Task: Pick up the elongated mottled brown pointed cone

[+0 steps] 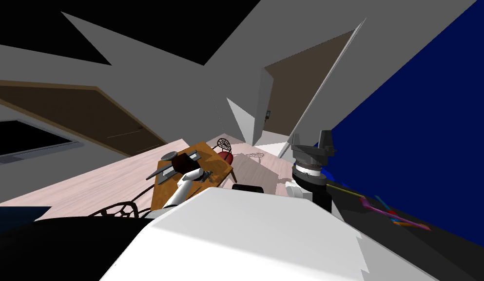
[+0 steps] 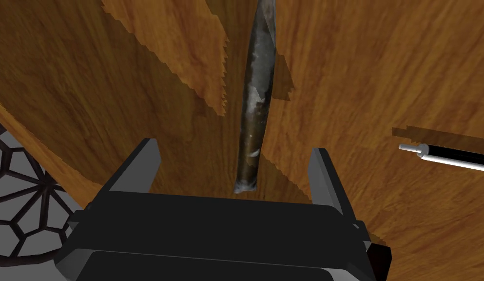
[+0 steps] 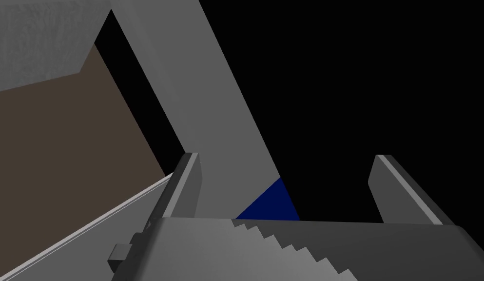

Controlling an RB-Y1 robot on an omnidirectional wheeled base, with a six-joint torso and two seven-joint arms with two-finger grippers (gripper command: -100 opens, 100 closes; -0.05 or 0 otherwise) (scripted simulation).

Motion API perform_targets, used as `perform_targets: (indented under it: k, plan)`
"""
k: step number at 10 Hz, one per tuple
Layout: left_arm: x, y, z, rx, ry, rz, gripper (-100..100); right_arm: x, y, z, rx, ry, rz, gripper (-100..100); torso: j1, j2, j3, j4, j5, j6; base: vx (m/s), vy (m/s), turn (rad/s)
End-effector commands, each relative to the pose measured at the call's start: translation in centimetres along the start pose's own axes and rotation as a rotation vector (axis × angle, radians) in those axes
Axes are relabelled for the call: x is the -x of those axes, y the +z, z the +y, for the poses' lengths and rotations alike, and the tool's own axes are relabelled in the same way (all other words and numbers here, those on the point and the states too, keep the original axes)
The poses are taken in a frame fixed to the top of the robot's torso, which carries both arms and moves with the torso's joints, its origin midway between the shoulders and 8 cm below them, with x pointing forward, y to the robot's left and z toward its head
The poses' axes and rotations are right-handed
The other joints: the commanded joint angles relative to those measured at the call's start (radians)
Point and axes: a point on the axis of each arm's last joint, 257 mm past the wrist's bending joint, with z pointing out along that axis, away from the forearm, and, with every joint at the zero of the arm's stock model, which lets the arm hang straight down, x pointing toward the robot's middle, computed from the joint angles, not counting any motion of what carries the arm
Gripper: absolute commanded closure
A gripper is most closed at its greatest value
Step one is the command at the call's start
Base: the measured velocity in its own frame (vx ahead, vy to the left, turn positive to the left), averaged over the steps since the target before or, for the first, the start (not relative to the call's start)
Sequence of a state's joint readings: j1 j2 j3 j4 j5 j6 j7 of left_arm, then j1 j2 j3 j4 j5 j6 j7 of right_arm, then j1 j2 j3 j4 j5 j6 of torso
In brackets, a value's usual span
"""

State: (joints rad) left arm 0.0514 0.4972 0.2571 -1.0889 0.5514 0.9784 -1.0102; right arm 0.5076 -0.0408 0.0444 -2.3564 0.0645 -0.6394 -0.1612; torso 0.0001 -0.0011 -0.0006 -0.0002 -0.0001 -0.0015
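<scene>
The cone (image 2: 254, 102) is a long, thin, mottled brown and grey shape lying flat on the orange-brown wooden table (image 2: 89, 88). Its blunt end is close to my left gripper's dark body and its length runs away from the hand. My left gripper (image 2: 233, 163) is open, with one finger on each side of the cone's near end and not touching it. In the head view the left gripper (image 1: 180, 163) hangs over the table (image 1: 211, 153). My right gripper (image 3: 289, 188) is open and empty, raised at my right side (image 1: 318, 146).
A thin black and white pen-like object (image 2: 450, 155) lies on the table off to one side of the cone. A dark wire-lattice chair (image 2: 16, 205) stands at the table's near edge. A red-seated chair (image 1: 225, 157) stands beyond the table. A dark blue wall (image 1: 421, 122) runs along my right.
</scene>
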Motion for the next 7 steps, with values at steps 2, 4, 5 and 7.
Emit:
perform_targets:
  k: [2, 4, 5, 7]
  plan:
    - [-0.6, -0.1, 2.2, 0.054, 0.004, 0.066, -100, 0.0, 0.0, 0.0, 0.0, 0.0, 0.0, 0, 0.0, 0.0, 0.0, 0.0, 0.0, 0.0, 0.005, 0.015, -0.125]
    - [-0.8, -0.2, 3.1, 0.077, 0.005, 0.097, -100, 0.0, 0.0, 0.0, 0.0, 0.0, 0.0, 0, 0.0, 0.0, 0.0, 0.0, 0.0, 0.0, 0.004, 0.013, -0.093]
    - [-0.7, -0.2, 2.9, 0.069, 0.004, 0.086, -100, 0.0, 0.0, 0.0, 0.0, 0.0, 0.0, 0, 0.0, 0.0, 0.0, 0.0, 0.0, 0.0, 0.002, 0.006, -0.011]
    - [-1.7, 0.7, 2.8, 0.072, -0.002, 0.088, -100, 0.0, 0.0, 0.0, 0.0, 0.0, 0.0, 0, -0.001, 0.0, 0.0, 0.0, 0.0, 0.0, 0.0, 0.022, -0.029]
